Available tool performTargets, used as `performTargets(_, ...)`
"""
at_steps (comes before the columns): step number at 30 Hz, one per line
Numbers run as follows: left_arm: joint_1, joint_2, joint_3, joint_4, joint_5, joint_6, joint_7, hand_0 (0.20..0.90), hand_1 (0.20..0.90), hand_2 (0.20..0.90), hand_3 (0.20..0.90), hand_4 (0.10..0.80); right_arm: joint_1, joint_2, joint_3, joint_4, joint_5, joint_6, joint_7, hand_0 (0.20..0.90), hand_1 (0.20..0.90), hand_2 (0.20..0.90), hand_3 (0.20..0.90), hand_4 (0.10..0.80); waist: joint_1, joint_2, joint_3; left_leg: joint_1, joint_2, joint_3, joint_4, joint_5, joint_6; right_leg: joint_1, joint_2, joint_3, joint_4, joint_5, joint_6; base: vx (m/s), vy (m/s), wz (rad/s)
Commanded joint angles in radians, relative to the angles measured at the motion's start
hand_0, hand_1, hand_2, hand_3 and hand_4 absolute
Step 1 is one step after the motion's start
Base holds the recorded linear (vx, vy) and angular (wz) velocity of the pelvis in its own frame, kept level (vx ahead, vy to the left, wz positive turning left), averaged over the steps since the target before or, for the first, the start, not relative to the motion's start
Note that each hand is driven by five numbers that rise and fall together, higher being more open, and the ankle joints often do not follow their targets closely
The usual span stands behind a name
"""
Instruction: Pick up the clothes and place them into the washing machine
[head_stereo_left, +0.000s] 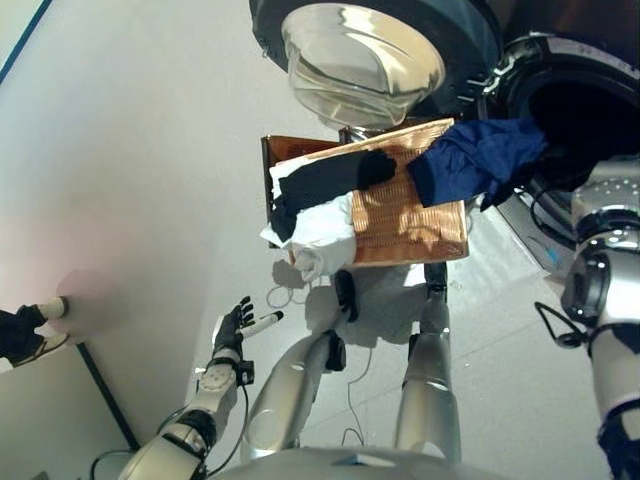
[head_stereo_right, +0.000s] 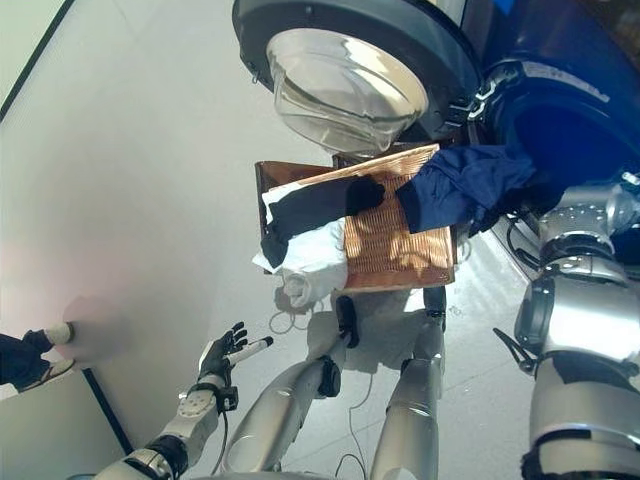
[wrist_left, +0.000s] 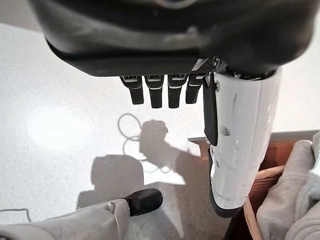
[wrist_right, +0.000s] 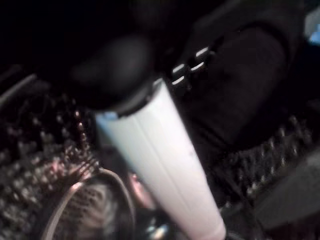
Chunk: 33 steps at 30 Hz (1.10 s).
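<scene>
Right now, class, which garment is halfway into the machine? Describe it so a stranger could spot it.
Find the washing machine with its round glass door swung open. Before it sits a wicker basket. The navy garment drapes from the basket's rim into the drum opening; the black and white clothes lie on the basket's other side.

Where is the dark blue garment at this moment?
In the eye views, the dark blue garment hangs on the robot's right side, from the right edge of the wicker basket toward the open washing machine drum, beside the black garment.
</scene>
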Motion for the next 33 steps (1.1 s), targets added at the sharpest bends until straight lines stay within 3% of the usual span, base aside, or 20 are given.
performTargets(1,-0.007,0.046,0.012,0.067,-0.019,-0.026,0.037,0.9,0.9,0.9,0.9,0.8,-0.227,-0.231,0.171,-0.056,-0.113,-0.057,0.023,0.9,0.9,0.9,0.9,0.8,0.036,0.029,-0.074,0.067,0.069,-0.072,-0.11,0.031,-0.133,0.08,0.12,-0.089,0.156,-0.182,-0.084,-0.015,0.01,-0.14)
performTargets(15,-0.006,0.044,0.028,0.074,-0.022,-0.026,0.04,0.9,0.9,0.9,0.9,0.8,-0.233,-0.194,0.205,-0.043,-0.165,-0.028,0.015,0.9,0.9,0.9,0.9,0.8,0.038,0.024,-0.081,0.058,0.072,-0.063,-0.096,0.027,-0.133,0.074,0.118,-0.092,0.159,-0.179,-0.086,-0.008,0.004,-0.04)
performTargets(20,-0.003,0.05,0.039,0.062,-0.009,-0.032,0.045,0.9,0.9,0.9,0.9,0.8,-0.199,-0.174,0.274,-0.059,-0.353,0.02,-0.008,0.9,0.9,0.9,0.9,0.8,0.04,0.023,-0.077,0.066,0.074,-0.063,-0.095,0.022,-0.133,0.083,0.117,-0.094,0.163,-0.185,-0.085,0.0,0.0,-0.01)
performTargets(27,-0.013,0.039,0.068,0.032,-0.008,-0.064,0.072,0.9,0.9,0.9,0.9,0.8,0.11,-0.011,0.161,-0.378,-0.496,-0.046,-0.042,0.9,0.9,0.9,0.9,0.8,0.017,0.011,-0.056,0.059,0.075,-0.056,-0.09,0.028,-0.129,0.083,0.122,-0.092,0.156,-0.174,-0.084,-0.016,-0.007,-0.05)
performTargets(33,-0.016,0.025,0.079,0.04,-0.017,-0.078,0.091,0.9,0.9,0.9,0.9,0.8,0.385,0.198,0.064,-0.626,-0.581,-0.094,-0.08,0.9,0.9,0.9,0.9,0.8,0.003,0.006,-0.049,0.061,0.076,-0.056,-0.087,0.027,-0.124,0.091,0.121,-0.092,0.153,-0.174,-0.084,0.003,0.003,-0.02)
